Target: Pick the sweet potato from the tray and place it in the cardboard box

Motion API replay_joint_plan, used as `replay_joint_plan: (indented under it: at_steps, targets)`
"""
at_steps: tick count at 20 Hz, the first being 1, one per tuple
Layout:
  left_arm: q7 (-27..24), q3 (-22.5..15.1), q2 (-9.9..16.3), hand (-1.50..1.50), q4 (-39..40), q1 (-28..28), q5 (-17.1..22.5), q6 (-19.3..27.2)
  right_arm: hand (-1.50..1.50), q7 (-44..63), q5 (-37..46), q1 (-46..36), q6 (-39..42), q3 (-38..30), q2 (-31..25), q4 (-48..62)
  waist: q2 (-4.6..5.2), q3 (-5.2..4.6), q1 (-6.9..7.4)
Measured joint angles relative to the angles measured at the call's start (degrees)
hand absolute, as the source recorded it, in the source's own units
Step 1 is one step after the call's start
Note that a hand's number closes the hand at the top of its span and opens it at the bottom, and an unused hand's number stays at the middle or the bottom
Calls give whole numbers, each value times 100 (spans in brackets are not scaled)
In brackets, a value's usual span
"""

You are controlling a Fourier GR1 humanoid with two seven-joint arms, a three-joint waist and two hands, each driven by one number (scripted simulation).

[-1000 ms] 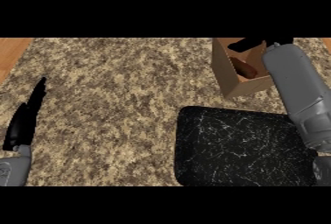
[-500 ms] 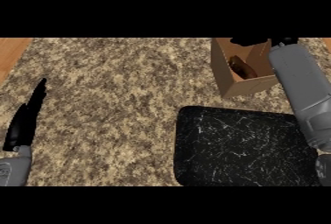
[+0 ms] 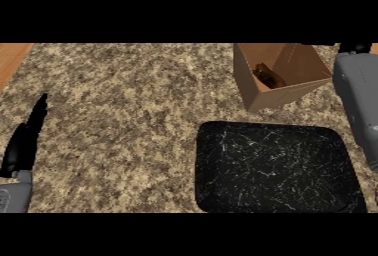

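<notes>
The brown sweet potato [image 3: 269, 75] lies inside the open cardboard box [image 3: 255, 92] at the upper right of the counter. In front of the box sits the black tray [image 3: 277, 167], with nothing on it. My right forearm runs up the right edge, and only a small black part of the right hand [image 3: 355, 48] shows, just right of the box's rim and apart from the sweet potato. My left hand [image 3: 24, 141] rests at the far left with its fingers straight, holding nothing.
The speckled granite counter [image 3: 125, 110] stretches left of the box and tray. A strip of wooden surface [image 3: 11, 57] shows at the upper left corner.
My right arm has swung to the right, off the box's opening. The left hand has not moved.
</notes>
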Motion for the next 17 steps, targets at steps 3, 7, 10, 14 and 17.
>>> replay_joint_plan:
  at_steps: [3,7,10,14,17]
  targets:
    - [0,48,10,0,-77,136,27,-28,-150,-115,-250,259,260,-122,-214,-174,-41,-4,-77]
    - [73,90,21,0,-156,207,16,-24,-150,-119,-508,667,686,-251,-683,-428,-75,-8,-165]
    - [93,187,108,0,-216,274,76,-110,-150,-90,-698,1097,1063,-294,-955,-752,-98,-11,-216]
    - [-45,168,5,0,-71,302,-3,-19,-150,-114,-963,1766,1620,-350,-1299,-1205,-102,-13,-254]
    - [67,157,-23,0,-152,286,-31,-3,-150,-76,-1171,2297,2167,-374,-1554,-1611,-112,-15,-276]
